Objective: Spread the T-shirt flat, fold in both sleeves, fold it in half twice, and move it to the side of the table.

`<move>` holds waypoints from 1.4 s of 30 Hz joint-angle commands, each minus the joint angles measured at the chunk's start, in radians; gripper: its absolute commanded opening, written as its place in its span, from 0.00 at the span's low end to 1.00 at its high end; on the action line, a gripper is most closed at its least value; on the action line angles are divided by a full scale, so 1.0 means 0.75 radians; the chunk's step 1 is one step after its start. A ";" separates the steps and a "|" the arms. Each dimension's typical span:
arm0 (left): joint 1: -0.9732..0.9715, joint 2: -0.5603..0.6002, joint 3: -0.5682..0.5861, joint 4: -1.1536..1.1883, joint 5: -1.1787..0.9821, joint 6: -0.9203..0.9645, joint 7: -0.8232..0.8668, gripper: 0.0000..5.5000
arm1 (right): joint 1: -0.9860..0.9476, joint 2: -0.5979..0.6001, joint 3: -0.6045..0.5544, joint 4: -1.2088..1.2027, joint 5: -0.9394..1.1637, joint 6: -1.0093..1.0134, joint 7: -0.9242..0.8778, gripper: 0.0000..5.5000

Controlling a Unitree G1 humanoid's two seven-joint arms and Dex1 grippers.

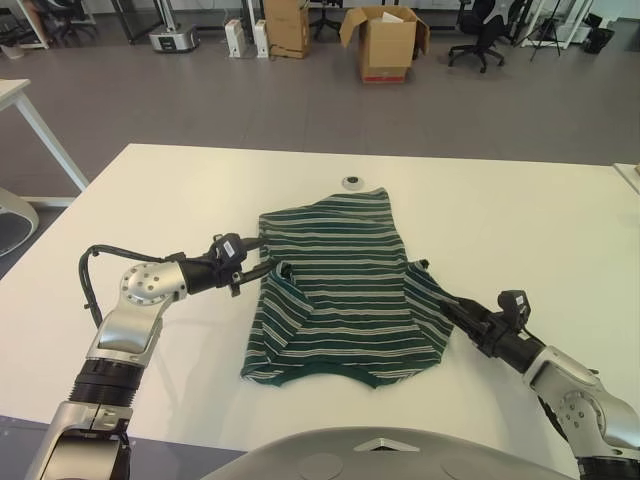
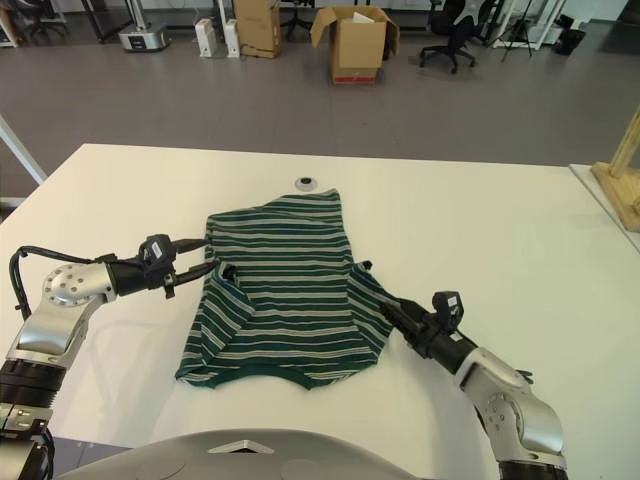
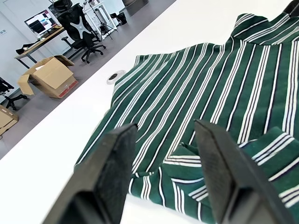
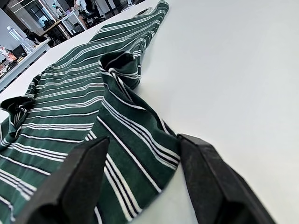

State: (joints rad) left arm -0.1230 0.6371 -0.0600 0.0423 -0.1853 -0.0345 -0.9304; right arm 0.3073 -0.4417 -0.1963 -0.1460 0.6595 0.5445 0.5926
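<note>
A green T-shirt [image 1: 340, 290] with white stripes lies on the white table [image 1: 150, 200], collar toward me and both sleeves turned in over the body. My left gripper [image 1: 270, 268] is raised at the shirt's left edge, beside the folded sleeve. In the left wrist view its fingers [image 3: 107, 177] stand open with striped cloth [image 3: 210, 93] beyond them. At the shirt's right edge my right gripper [image 1: 445, 304] is also open; in the right wrist view its fingers [image 4: 205, 172] straddle the cloth's edge [image 4: 135, 154] without closing on it.
A small round grey object [image 1: 352, 182] lies on the table just beyond the shirt's hem. Bare tabletop stretches to both sides. An open cardboard box [image 1: 385, 42] and office chairs stand on the floor behind. A wooden stand [image 2: 620, 180] is off to the right.
</note>
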 commanded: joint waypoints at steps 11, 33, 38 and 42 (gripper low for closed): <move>0.015 0.001 -0.009 0.004 0.029 -0.023 0.011 0.41 | 0.062 -0.008 0.065 0.074 -0.054 0.106 -0.048 0.07; 0.062 -0.022 -0.034 -0.046 0.042 -0.008 0.036 0.41 | -0.067 -0.011 -0.090 -0.344 0.219 0.373 -0.135 0.00; 0.067 -0.025 -0.040 -0.053 0.042 -0.003 0.039 0.41 | -0.056 0.036 -0.019 -0.358 0.223 0.397 -0.163 0.00; 0.065 -0.028 -0.046 -0.047 0.043 -0.003 0.038 0.41 | -0.064 0.085 0.046 -0.360 0.212 0.398 -0.192 0.00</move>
State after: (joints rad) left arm -0.0779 0.6180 -0.0892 0.0084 -0.1615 -0.0483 -0.9054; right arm 0.2727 -0.3869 -0.1785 -0.4054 0.8222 0.8333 0.4662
